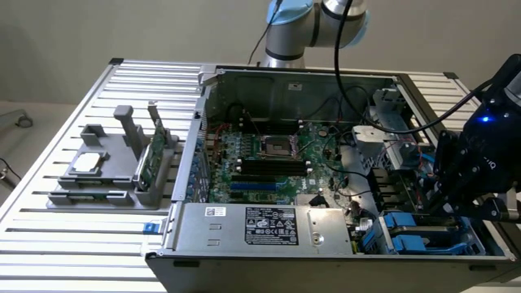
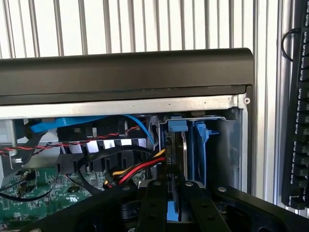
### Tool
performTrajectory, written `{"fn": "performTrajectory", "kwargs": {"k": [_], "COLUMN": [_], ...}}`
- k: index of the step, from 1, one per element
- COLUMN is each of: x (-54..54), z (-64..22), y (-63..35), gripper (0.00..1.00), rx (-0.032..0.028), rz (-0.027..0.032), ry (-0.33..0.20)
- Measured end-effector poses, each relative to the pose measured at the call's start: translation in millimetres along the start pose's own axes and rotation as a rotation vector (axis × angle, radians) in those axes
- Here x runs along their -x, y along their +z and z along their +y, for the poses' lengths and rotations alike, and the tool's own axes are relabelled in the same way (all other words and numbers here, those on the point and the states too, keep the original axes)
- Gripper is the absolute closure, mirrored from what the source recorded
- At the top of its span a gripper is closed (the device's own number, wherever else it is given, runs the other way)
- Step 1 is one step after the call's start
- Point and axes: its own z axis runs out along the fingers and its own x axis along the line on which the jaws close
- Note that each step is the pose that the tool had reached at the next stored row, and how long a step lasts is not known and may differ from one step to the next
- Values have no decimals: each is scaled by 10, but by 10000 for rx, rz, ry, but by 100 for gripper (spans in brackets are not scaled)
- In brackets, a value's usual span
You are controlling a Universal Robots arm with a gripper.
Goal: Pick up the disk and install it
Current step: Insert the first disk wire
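The gripper (image 1: 446,210) hangs at the lower right of the exterior view, reaching down into the front corner of the open computer case (image 1: 285,85). A small blue light glows on its black body. In the wrist view the gripper (image 2: 173,186) has its two black fingers (image 2: 152,203) drawn in narrow, and the disk (image 2: 176,159) stands on edge between them, pinched from both sides. A blue rail caps the disk's far end.

The disk sits in the blue drive cage (image 2: 200,145), with a second blue bracket just beside it. That drive cage (image 1: 407,232) shows in the exterior view at the bottom right of the case, directly under the gripper. I can't make out how deep the disk has gone into it.

A bundle of red, yellow and black cables (image 2: 140,169) runs up close to the disk. The green motherboard (image 1: 269,159) lies in the middle of the case, with the grey power supply (image 1: 269,227) along the near edge.

On the slatted table (image 1: 49,244), at the left of the exterior view, a grey holder (image 1: 106,177) carries a small silver chip (image 1: 88,162) and an upright green card (image 1: 150,159). A black keyboard (image 2: 297,121) lies outside the case in the wrist view.
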Motion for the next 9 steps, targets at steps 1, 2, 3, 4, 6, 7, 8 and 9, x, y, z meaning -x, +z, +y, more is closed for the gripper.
{"fn": "performTrajectory", "kwargs": {"k": [1, 2, 3, 4, 6, 7, 8, 9], "x": [0, 0, 0, -1, 0, -1, -1, -1], "z": [0, 0, 0, 0, 0, 1, 1, 1], "y": [0, 0, 1, 1, 0, 0, 0, 0], "gripper": [84, 84, 84, 84, 84, 84, 84, 84], "rx": [1, 1, 2, 2, 4, 4, 5, 5], "rz": [-10, -19, -30, -42, -61, -71, -79, -87], "ry": [1, 0, 1, 1, 1, 1, 1, 1]}}
